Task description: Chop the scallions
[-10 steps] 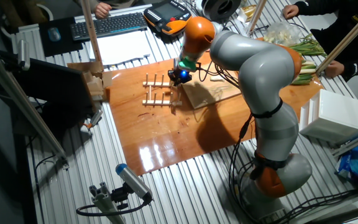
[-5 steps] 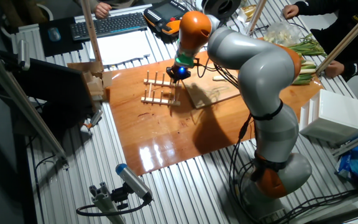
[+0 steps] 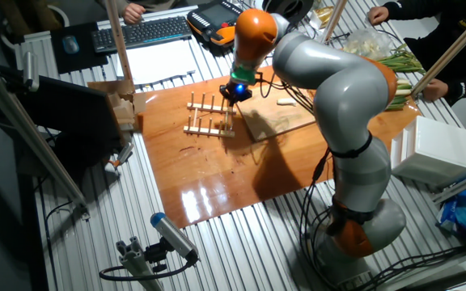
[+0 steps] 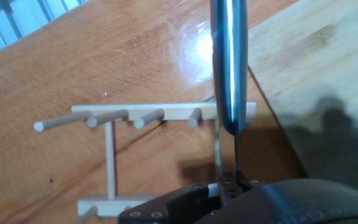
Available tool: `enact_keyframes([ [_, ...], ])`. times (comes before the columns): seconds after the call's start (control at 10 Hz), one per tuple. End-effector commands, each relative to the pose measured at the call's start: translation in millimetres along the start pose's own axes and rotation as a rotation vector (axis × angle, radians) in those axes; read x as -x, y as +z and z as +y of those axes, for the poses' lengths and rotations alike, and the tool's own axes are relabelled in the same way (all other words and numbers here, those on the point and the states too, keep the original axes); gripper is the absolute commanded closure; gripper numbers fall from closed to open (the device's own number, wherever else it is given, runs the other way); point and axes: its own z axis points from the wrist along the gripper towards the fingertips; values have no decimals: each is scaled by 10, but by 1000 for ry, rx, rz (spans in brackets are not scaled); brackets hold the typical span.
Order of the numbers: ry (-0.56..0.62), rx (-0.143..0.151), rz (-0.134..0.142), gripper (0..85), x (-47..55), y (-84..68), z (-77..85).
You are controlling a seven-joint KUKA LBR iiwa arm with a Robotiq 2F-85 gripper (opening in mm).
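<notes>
Gripper (image 3: 231,94) clamps knife (image 4: 229,68) over rack (image 3: 209,118); keep blade vertical, clear pegs toward board (image 3: 281,117) edge.

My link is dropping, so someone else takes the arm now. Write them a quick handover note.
Gripper: shut on the knife, blade over the wooden peg rack, beside the cutting board.
Scallions: one pale scallion piece lies on the board; the long green bunch sits off it.
Done: no small chopped bits can be made out.
Left: probably move the knife over the board and chop the piece.
</notes>
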Motion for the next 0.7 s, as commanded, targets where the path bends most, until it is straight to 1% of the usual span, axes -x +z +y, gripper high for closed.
enact_keyframes([
  [0.0,3,11,14,850,-4,-47,-36],
  [0.1,5,23,24,850,-7,-101,-79],
  [0.3,19,75,69,850,22,-199,-177],
  [0.4,13,77,69,850,32,-226,-210],
  [0.5,15,88,74,850,38,-247,-233],
  [0.6,34,129,100,850,41,-266,-256],
])
